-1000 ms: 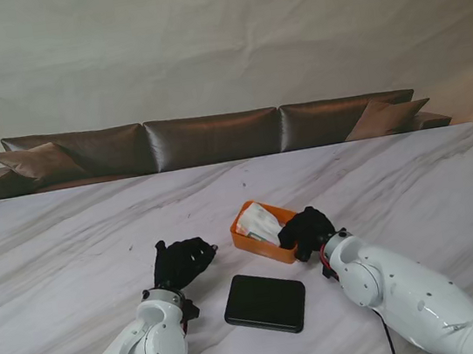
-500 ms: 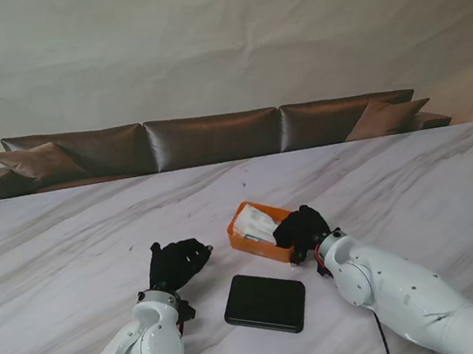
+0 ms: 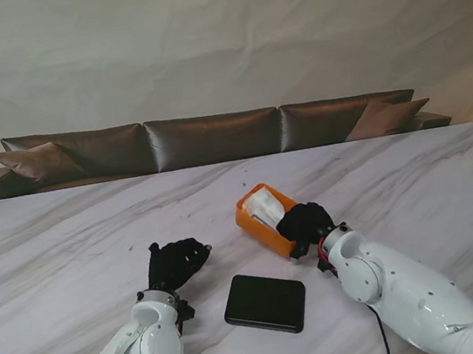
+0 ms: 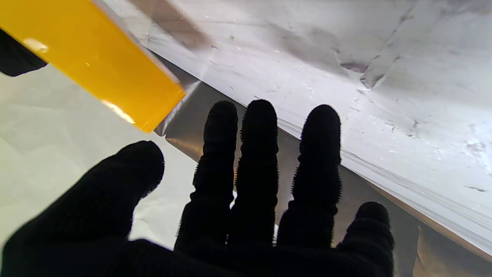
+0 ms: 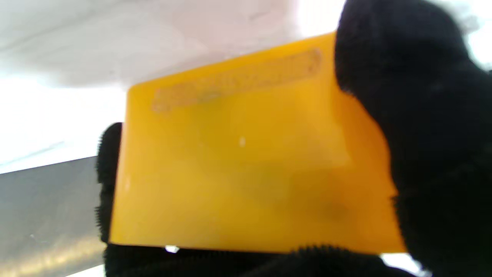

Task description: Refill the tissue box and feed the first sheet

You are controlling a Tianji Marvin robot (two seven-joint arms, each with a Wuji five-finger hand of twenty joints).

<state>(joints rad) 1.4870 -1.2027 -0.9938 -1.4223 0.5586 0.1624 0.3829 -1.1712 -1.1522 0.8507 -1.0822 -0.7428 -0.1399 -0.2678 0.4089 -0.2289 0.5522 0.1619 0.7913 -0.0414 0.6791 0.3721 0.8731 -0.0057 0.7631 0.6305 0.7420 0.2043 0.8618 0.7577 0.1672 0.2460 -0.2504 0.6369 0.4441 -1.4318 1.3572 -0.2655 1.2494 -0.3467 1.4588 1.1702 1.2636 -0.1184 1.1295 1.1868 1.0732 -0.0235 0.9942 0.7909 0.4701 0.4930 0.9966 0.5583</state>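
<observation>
Place: a living-room-like set is suggested.
Seating: a long brown leather sofa (image 3: 213, 138) with cushions is seen at 12 o'clock.
Surface: a white marble table (image 3: 70, 244).
Backdrop: a draped pale cloth (image 3: 217, 39).

You have an orange tissue box (image 3: 265, 222) with white tissues (image 3: 267, 205) inside, a flat black lid (image 3: 265, 303), and two black-gloved robot hands on white arms. The surface (image 3: 78, 243) is white marble with grey veins; the sofa (image 3: 213, 136) is dark brown.

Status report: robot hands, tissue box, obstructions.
Right robot hand shut on orange tissue box, tissues showing inside. Left robot hand open, holding nothing. Black lid flat between arms, nothing obstructing.
</observation>
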